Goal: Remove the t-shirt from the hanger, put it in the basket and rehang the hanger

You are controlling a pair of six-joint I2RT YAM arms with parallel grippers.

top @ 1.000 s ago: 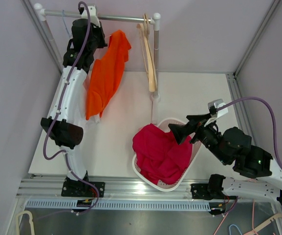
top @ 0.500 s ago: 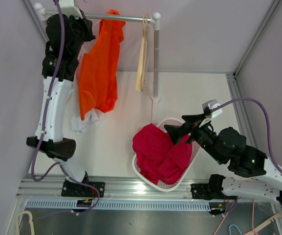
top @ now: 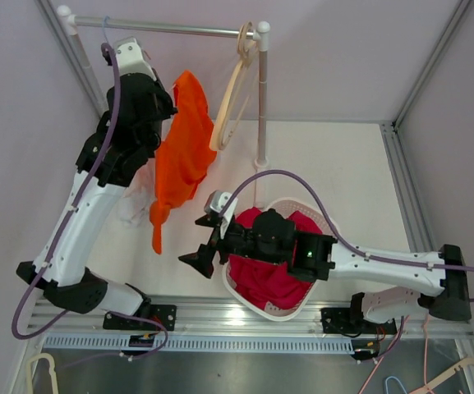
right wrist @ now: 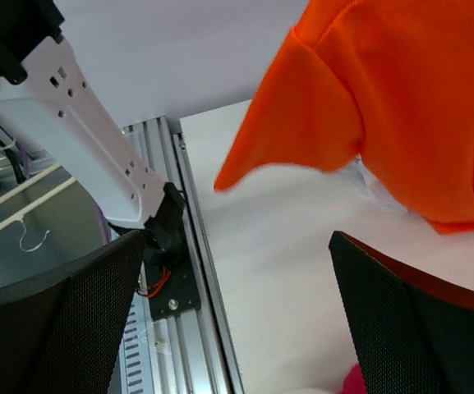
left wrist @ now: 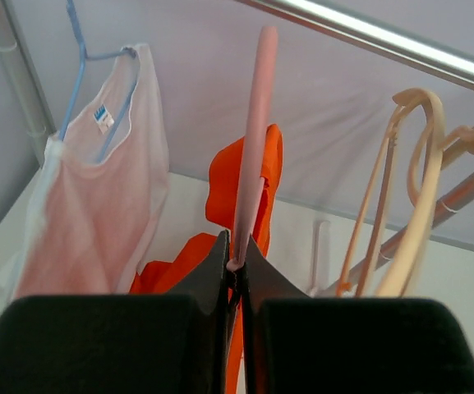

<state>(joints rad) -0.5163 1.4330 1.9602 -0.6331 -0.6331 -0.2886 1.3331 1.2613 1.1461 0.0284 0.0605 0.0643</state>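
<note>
The orange t-shirt [top: 183, 156] hangs from a pink hanger [left wrist: 253, 148]. My left gripper [top: 164, 105] is shut on that hanger and holds it in the air below the rail. In the left wrist view the jaws [left wrist: 235, 246] pinch the pink rod, and the t-shirt [left wrist: 249, 185] drapes just behind them. My right gripper [top: 202, 256] is open and empty, well above the table just beside the t-shirt's hanging tip. In the right wrist view the t-shirt [right wrist: 409, 107] hangs above the spread fingers [right wrist: 56, 320].
A white basket [top: 329, 223] with red cloth stands front centre, under my right arm. Beige hangers [top: 230, 90] hang on the metal rail [top: 187, 29]. A white top on a blue hanger [left wrist: 97, 205] hangs at the left. The aluminium frame edge [right wrist: 204, 279] runs along the table's front.
My left arm has swung the hanger with the orange t-shirt away from the rail's left end and forward. My right arm has swept left across the basket to beside the t-shirt.
</note>
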